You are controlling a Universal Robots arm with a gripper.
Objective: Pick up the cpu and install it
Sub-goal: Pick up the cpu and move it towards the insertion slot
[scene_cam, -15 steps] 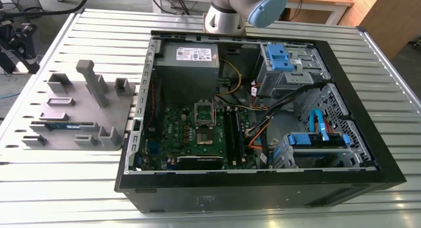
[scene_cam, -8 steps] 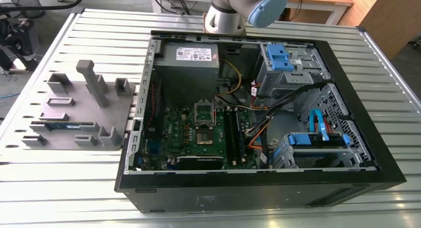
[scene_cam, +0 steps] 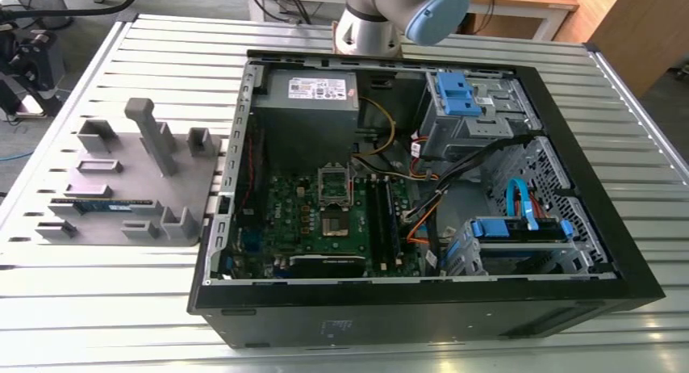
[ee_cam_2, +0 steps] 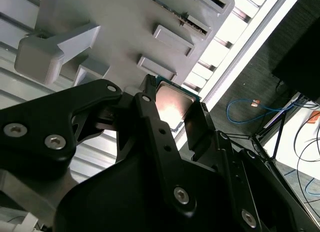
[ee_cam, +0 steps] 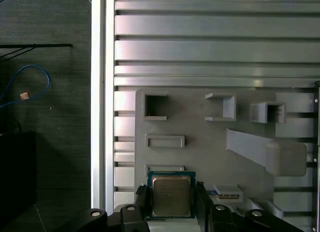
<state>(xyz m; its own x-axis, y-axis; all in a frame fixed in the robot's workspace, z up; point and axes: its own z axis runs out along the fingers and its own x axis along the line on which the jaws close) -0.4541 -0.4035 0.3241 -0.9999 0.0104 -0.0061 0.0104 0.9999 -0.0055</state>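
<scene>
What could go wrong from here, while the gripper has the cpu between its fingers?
1. The gripper holds the cpu only by two opposite edges, so it might slip or tilt.
2. The raised blocks of the fixture plate stand close by, so a low sideways move could catch one.
3. In the exterior view, cables lie beside the motherboard, where the gripper might snag.

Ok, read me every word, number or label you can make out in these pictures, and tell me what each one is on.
No text here can be quoted; none is legible.
White label on the power supply inside the computer case: print too small to read.
Metal top of the cpu: any marking is too faint to read.
</scene>
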